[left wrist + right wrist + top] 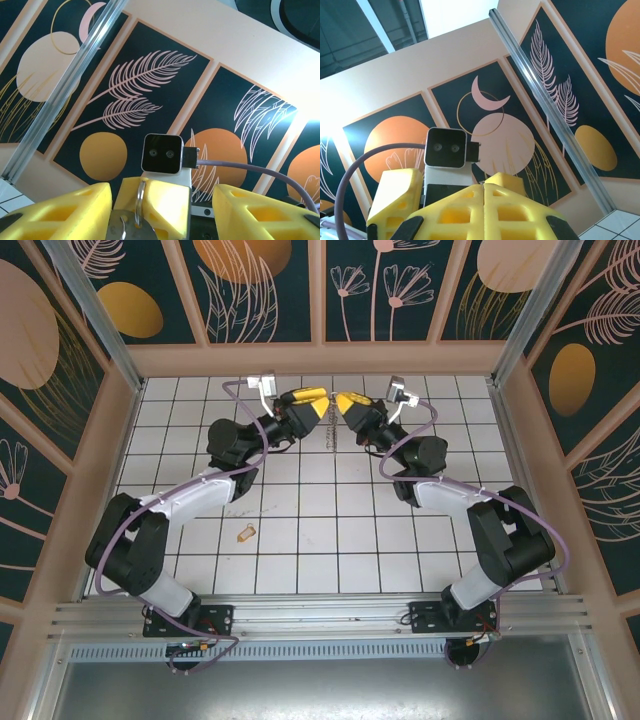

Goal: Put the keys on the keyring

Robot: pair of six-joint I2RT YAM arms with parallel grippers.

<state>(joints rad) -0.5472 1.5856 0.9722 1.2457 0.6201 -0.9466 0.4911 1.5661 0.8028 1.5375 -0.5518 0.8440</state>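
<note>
A small tan key (246, 533) lies on the white tiled table, left of the middle and apart from both arms. Both grippers meet in the air at the back centre. My right gripper (345, 402) (483, 187) is shut on the keyring (139, 196), a thin metal ring standing edge-on between its yellow fingers (165, 200). A round silver piece (127, 227) hangs on the ring, and a thin dangling part (330, 435) shows below the grippers. My left gripper (312, 400) (160, 192) is open, its yellow fingers (60, 210) standing on either side of the right gripper's tips.
Patterned walls and a wooden ledge (320, 358) close the table at the back and sides. Purple cables (240, 390) loop from each wrist. The left wrist camera (445, 147) faces the right one (161, 153) at close range.
</note>
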